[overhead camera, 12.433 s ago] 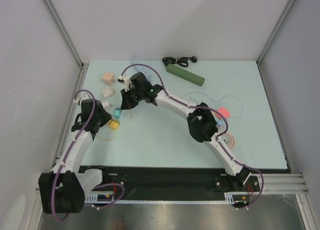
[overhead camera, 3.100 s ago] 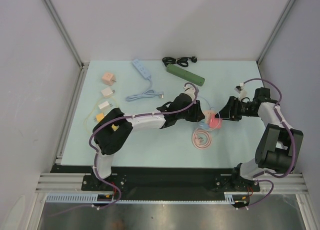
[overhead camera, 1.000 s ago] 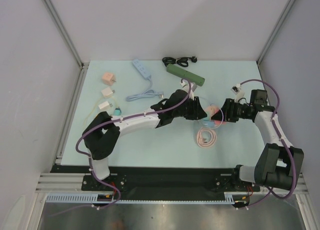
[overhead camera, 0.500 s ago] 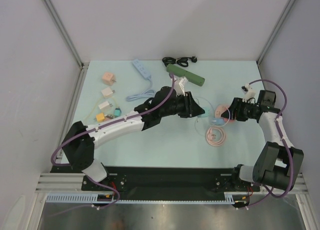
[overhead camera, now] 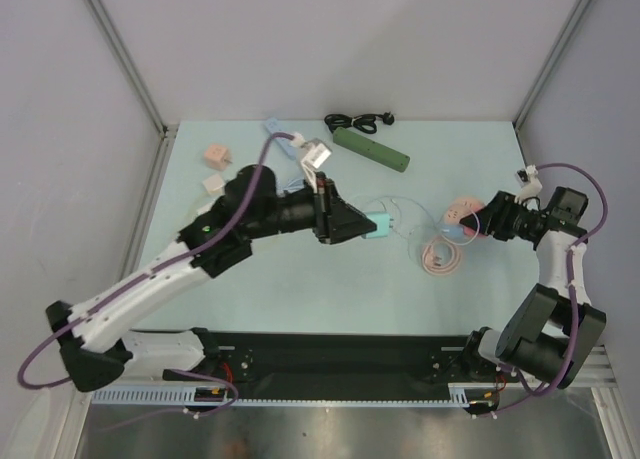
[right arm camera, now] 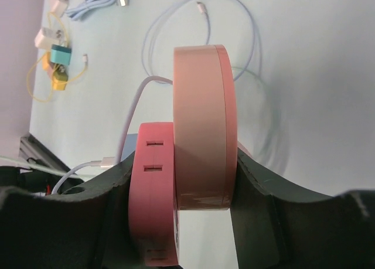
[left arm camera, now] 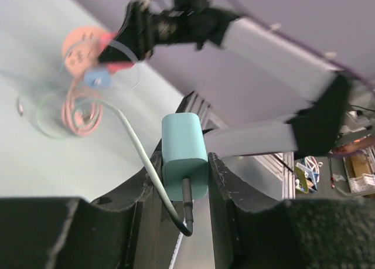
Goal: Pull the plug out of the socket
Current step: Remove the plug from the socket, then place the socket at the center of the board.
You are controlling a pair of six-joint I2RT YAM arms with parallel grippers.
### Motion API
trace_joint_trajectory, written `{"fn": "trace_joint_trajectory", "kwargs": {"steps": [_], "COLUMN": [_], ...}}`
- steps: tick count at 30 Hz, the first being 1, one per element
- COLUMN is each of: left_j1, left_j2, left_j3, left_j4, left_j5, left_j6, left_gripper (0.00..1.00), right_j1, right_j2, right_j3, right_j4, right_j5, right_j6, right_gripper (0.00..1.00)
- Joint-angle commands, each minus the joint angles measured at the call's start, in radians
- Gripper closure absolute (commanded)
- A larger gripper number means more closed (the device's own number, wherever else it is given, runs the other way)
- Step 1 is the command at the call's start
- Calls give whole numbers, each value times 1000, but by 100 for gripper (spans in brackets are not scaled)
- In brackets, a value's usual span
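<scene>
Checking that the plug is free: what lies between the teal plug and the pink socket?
In the top view, the teal plug and pink socket are apart. Only pale cable loops lie between them, with a pink coil near the socket.

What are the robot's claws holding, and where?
Left claw pinches the teal plug by its two sides. Right claw squeezes the round pink socket across its flat faces.

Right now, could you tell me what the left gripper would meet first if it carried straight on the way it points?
Can't tell whether the pink round socket held by the right gripper or something beyond it; the left gripper, clamping the teal charger, points that way, though height is unclear.
</scene>
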Motion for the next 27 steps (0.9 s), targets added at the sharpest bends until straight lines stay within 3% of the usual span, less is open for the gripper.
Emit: {"fn": "trace_joint_trajectory", "kwargs": {"steps": [1,7,10,15,21,27], "left_j1": [-4,-4,-4,-4,-4,-4], "left_j2": [-117,-223,-259,-300,-351,-362], "left_j3": [125,280,366,447,495,480], "left_j4": [-121,-216,-228,-263,-308,-310], "left_j5": [43,14,7,-58,-163,-177], "left_j6": [91,96,81,73,101,101], "left_gripper": [100,100,100,100,100,100], "right_j1": [-20,-24,-24,-21,-12,11], "right_j2": [-26,1,41,85,138,164], "right_j3": [21,64,108,150,142,102], "right_j4": [63,188,265,336,363,412], "right_j5": [-178,-263,-263,-213,-151,-142], "right_j6": [27,141,272,357,365,406], "right_gripper": [100,100,100,100,100,100]}}
